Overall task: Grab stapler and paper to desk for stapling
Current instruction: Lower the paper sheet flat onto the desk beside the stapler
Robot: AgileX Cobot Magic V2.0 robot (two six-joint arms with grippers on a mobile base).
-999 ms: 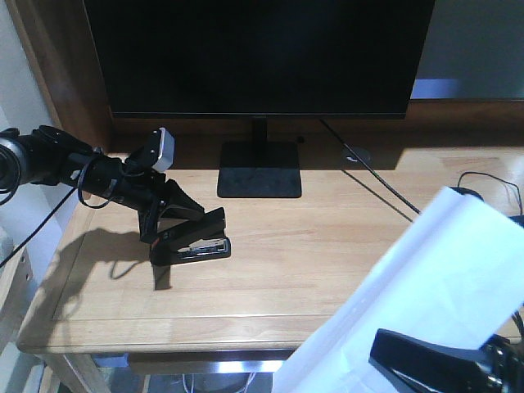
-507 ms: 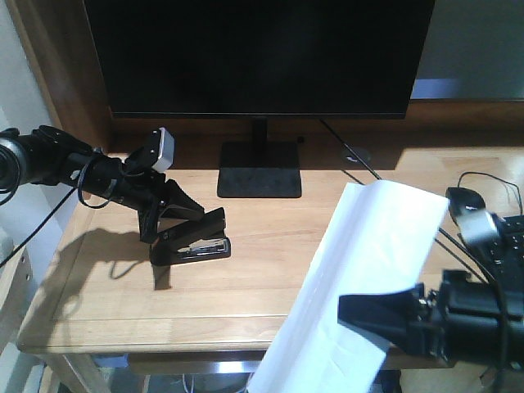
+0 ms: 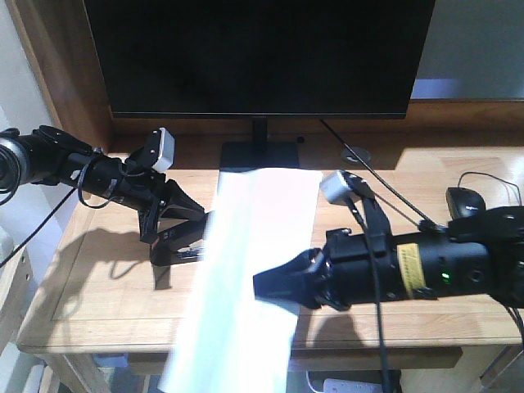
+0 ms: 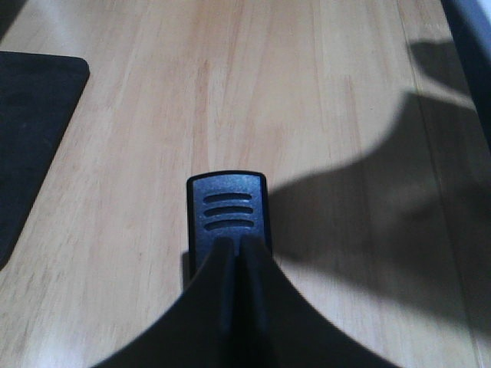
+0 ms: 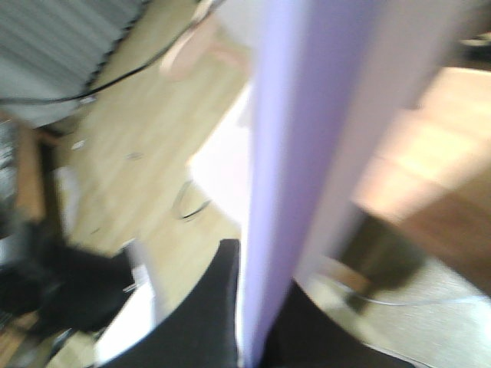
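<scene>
The black stapler (image 3: 173, 249) rests on the light wood desk (image 3: 98, 286) at the left; the paper hides its front end. My left gripper (image 3: 175, 223) is shut on the stapler. In the left wrist view the fingers (image 4: 222, 257) pinch the stapler's ribbed end (image 4: 228, 208) above the desk (image 4: 307, 92). My right gripper (image 3: 266, 285) is shut on the white paper (image 3: 246, 262), which hangs slanted over the desk's middle and past its front edge. In the blurred right wrist view the paper (image 5: 322, 138) stands edge-on between the fingers (image 5: 207, 307).
A black monitor (image 3: 258, 53) on a square stand (image 3: 260, 155) fills the back of the desk. A round cable hole (image 3: 356, 154) with a cable sits at the back right. A black mouse (image 3: 463, 201) lies at the far right. The stand's corner also shows in the left wrist view (image 4: 31, 138).
My right arm has swung left and forward over the desk, carrying the paper from the right front to the middle, where it now covers the stapler's front. The left arm and stapler have not moved.
</scene>
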